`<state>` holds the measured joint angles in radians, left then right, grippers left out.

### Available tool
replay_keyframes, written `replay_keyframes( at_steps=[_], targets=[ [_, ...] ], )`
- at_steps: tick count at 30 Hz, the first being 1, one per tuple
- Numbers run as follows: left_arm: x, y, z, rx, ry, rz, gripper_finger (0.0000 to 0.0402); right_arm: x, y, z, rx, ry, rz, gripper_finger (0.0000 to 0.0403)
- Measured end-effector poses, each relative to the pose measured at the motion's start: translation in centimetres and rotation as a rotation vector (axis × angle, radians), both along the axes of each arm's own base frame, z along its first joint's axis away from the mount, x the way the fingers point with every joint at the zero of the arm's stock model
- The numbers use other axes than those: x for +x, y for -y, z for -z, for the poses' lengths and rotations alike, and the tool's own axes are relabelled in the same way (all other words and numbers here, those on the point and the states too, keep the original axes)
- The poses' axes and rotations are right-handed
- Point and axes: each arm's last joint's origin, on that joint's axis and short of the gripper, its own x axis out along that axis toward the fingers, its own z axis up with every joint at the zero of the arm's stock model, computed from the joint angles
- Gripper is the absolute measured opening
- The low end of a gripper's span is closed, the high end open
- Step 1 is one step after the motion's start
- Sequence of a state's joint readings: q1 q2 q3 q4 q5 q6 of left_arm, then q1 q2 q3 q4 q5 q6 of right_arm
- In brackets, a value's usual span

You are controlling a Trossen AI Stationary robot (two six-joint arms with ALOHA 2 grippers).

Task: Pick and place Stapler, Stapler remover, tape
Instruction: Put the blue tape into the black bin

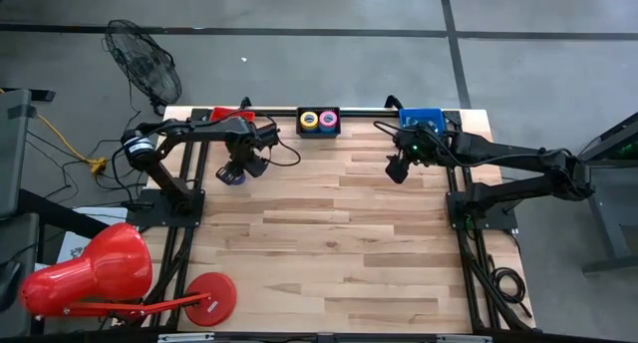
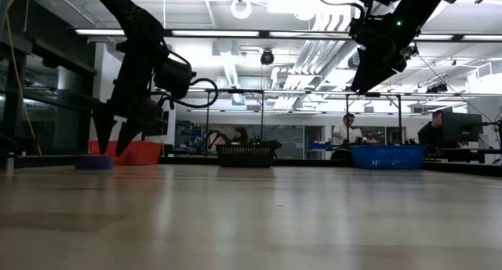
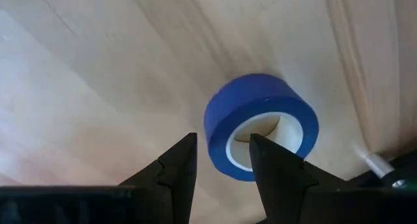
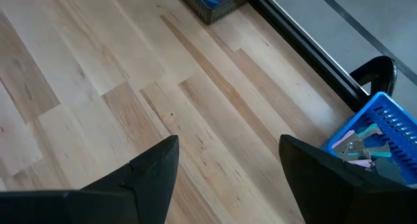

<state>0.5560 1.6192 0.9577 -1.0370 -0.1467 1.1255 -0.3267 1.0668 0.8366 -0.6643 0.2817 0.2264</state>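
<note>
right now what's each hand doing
left hand: open, fingers either side of the blue tape roll's wall, not gripping.
right hand: open, empty, above the table.

No legible text, seemingly.

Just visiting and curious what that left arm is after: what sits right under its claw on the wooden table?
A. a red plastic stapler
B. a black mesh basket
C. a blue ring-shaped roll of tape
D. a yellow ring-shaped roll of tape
C: the left wrist view shows a blue ring-shaped roll of tape lying on the wooden table just beyond the left claw, whose fingers are apart and not gripping it.
</note>
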Motion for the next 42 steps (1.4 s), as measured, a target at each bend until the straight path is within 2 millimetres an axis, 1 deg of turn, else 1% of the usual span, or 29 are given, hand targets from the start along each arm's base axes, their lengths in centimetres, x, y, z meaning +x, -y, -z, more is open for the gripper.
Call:
replay_keyframes(
  at_steps=[6, 13, 17, 19, 21, 26, 29, 32, 34, 37, 42],
  targets=[
    [0.1, -0.1, 0.1, 0.004, 0.006, 0.048, 0.0138, 0.0, 0.0, 0.0, -0.005, -0.005, -0.007, 0.0256],
    [-0.2, 0.1, 1.2, 0.012, 0.024, 0.066, 0.0138, 0.0, 0.0, 0.0, -0.005, -0.005, -0.007, 0.0256],
    [-0.2, 0.0, 1.5, 0.034, 0.031, 0.054, 0.0136, 0.0, 0.0, 0.0, -0.005, -0.005, -0.008, 0.0256],
    [-0.1, 0.0, 1.5, 0.045, 0.034, 0.053, 0.0127, 0.0, 0.0, 0.0, -0.005, -0.005, -0.008, 0.0256],
    [-0.1, 0.0, 1.5, 0.048, 0.037, 0.052, 0.0108, 0.0, 0.0, 0.0, -0.005, -0.005, -0.008, 0.0256],
    [0.0, -0.1, 1.5, 0.048, 0.05, 0.049, 0.0037, 0.0, 0.0, 0.0, -0.004, -0.005, -0.007, 0.0256],
    [0.1, -0.1, 1.5, 0.038, 0.067, 0.039, 0.0032, 0.0, 0.0, 0.0, -0.004, -0.004, -0.006, 0.0256],
    [0.3, -0.2, 1.4, 0.056, 0.096, -0.029, 0.0032, 0.0, 0.0, 0.0, -0.003, -0.003, -0.005, 0.0256],
    [1.0, -0.5, 1.0, 0.073, 0.152, -0.085, 0.0032, 0.0, 0.0, 0.0, 0.0, 0.0, 0.0, 0.0256],
    [2.1, -1.2, -0.5, 0.117, 0.245, -0.153, 0.0032, 0.0, 0.0, 0.0, 0.001, 0.001, 0.002, 0.0256],
    [5.2, -3.1, -4.1, 0.286, 0.576, -0.32, 0.0032, 0.0, 0.0, 0.0, -0.001, 0.009, 0.003, 0.0256]
  ],
)
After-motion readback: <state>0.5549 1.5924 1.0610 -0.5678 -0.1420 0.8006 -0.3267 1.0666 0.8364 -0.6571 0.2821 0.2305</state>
